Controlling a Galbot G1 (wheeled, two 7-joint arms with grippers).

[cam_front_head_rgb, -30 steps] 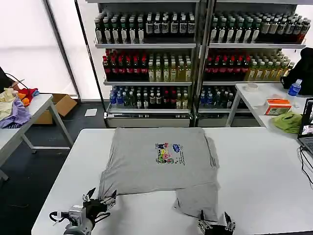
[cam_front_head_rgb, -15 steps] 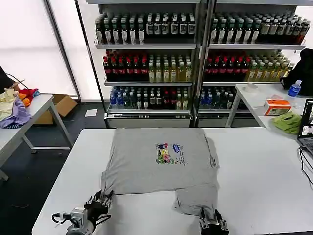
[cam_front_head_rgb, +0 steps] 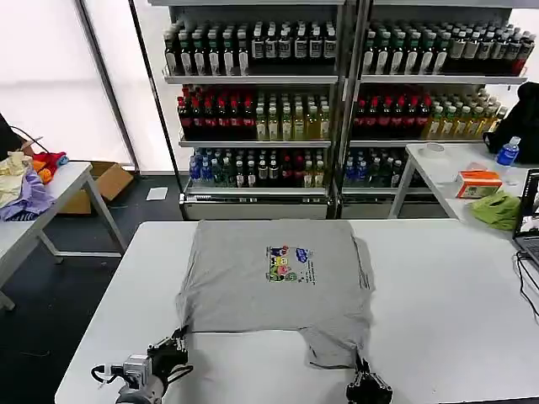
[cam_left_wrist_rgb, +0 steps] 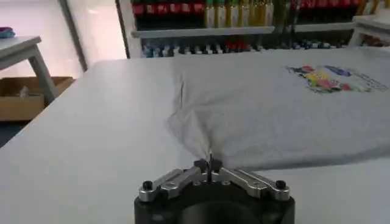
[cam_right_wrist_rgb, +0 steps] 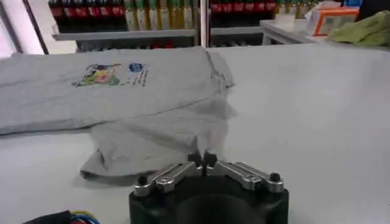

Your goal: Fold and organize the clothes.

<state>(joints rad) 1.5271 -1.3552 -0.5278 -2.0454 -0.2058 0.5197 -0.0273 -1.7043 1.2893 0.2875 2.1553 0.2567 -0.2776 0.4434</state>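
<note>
Grey T-shirt (cam_front_head_rgb: 274, 278) flat mid-table (cam_front_head_rgb: 455, 286), print up. Left gripper (cam_left_wrist_rgb: 209, 168) pinching near-left hem corner; right gripper (cam_right_wrist_rgb: 202, 161) pinching near-right sleeve. Bottle shelves (cam_front_head_rgb: 337, 109) behind table.

Our left gripper (cam_front_head_rgb: 178, 338) is black w/ silver-grey metal finger links; behind it sits a silver-grey wrist block w/ thin black cables looping off it. Left wrist view: two silver link arms over a rounded black housing, one black screw on each link, dark tips. Our right gripper (cam_front_head_rgb: 363, 373) looks all black from the head view; its wrist view shows the same build: silver links, one black screw per side, black rounded body, plus coloured wires beside the housing.
</note>
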